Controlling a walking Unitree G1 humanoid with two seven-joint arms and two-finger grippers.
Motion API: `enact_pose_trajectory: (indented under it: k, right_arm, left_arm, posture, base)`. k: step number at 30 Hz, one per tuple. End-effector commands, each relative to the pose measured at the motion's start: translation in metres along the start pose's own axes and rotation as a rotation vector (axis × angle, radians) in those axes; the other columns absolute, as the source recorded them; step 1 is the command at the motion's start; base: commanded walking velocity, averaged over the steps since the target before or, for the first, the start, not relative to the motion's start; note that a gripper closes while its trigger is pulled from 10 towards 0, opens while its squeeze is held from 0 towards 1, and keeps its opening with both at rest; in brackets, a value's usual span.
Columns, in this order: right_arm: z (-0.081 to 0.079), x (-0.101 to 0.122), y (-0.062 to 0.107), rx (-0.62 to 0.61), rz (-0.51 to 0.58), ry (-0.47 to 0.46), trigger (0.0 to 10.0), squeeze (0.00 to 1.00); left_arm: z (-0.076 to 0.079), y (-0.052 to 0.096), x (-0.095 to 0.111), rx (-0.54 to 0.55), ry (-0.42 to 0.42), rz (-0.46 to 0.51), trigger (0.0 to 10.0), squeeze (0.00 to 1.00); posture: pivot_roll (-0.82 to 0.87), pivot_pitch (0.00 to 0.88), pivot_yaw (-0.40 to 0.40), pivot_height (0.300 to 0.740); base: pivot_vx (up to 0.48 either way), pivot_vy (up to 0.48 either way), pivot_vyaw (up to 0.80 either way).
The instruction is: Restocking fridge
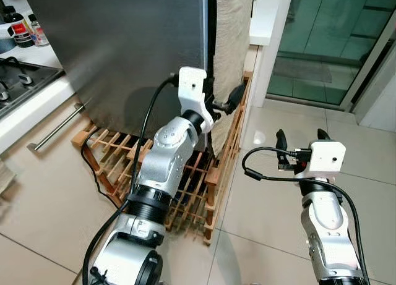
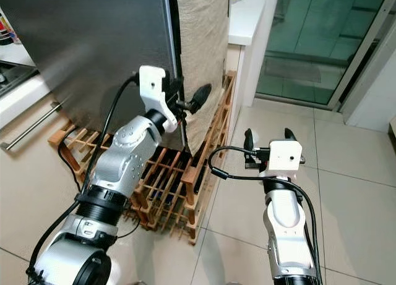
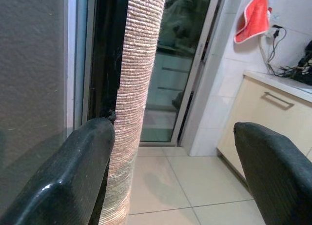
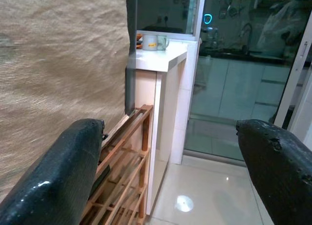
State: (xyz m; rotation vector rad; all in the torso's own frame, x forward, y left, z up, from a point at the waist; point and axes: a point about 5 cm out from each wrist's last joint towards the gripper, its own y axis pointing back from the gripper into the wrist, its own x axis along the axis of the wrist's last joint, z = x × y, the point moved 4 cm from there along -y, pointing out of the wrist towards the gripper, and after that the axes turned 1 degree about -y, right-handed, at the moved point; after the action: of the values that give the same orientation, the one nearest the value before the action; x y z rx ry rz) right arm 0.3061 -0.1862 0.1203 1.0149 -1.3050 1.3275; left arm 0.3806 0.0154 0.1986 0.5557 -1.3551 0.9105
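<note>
Head views. Fridge (image 1: 117, 50): tall, dark steel, door closed, standing on the wooden rack straight ahead of the left gripper. Beige cloth (image 1: 232, 50): hangs down the fridge's side, just past the door edge. Left gripper (image 1: 224, 102): raised to that vertical edge, one finger toward the dark seam, the other out beyond the cloth, fingers spread with nothing between them. The placement reads as a reach for the door edge, so the door can be pulled open before any stocking; that is a judgement. Wooden rack (image 1: 185, 186): slatted, below the left arm, at the fridge's foot. Right gripper (image 1: 303, 138): low and well to the right of the fridge, over bare tile, fingers apart and empty, likely kept clear of the door's swing. Counter with hob (image 1: 25, 81) and bottles (image 1: 21, 28): far to the left of the left arm. No goods for restocking can be made out.

Left wrist view. Fingers (image 3: 63, 181) wide apart; the cloth's ribbed edge and the dark door seam (image 3: 105, 64) sit just beyond one finger, not yet touched as far as can be told.

Right wrist view. Fingers (image 4: 53, 176) wide, empty; beyond them the cloth, the rack's end, and a white counter (image 4: 158, 56) bearing a mug (image 4: 150, 42).
</note>
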Motion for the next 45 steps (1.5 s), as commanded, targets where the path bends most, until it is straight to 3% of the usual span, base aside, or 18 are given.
enact_pose_trajectory:
  k: [1, 11, 39, 45]
  right_arm:
    - [-0.002, -0.002, 0.000, 0.008, -0.005, 0.006, 10.0, 0.00]
    - [-0.001, -0.002, 0.000, 0.008, -0.007, 0.007, 10.0, 0.00]
    - [0.001, -0.004, 0.002, 0.010, -0.014, 0.017, 10.0, 0.00]
    - [0.004, -0.004, 0.004, 0.003, -0.017, 0.021, 10.0, 0.00]
  left_arm:
    - [-0.002, 0.000, 0.005, 0.007, -0.007, 0.010, 10.0, 0.00]
    - [-0.020, 0.003, 0.007, 0.127, 0.046, 0.010, 10.0, 0.00]
    - [-0.025, 0.020, 0.016, 0.165, 0.028, 0.009, 10.0, 0.00]
    - [-0.036, 0.032, 0.013, 0.213, 0.029, -0.020, 10.0, 0.00]
  posture:
    - [-0.09, 0.000, 0.073, 0.740]
    - [-0.10, 0.000, 0.072, 0.740]
    - [-0.10, 0.000, 0.068, 0.740]
    - [-0.10, 0.000, 0.065, 0.740]
  base:
    - [0.000, 0.000, 0.00]
    - [0.000, 0.000, 0.00]
    - [0.000, 0.000, 0.00]
    - [0.000, 0.000, 0.00]
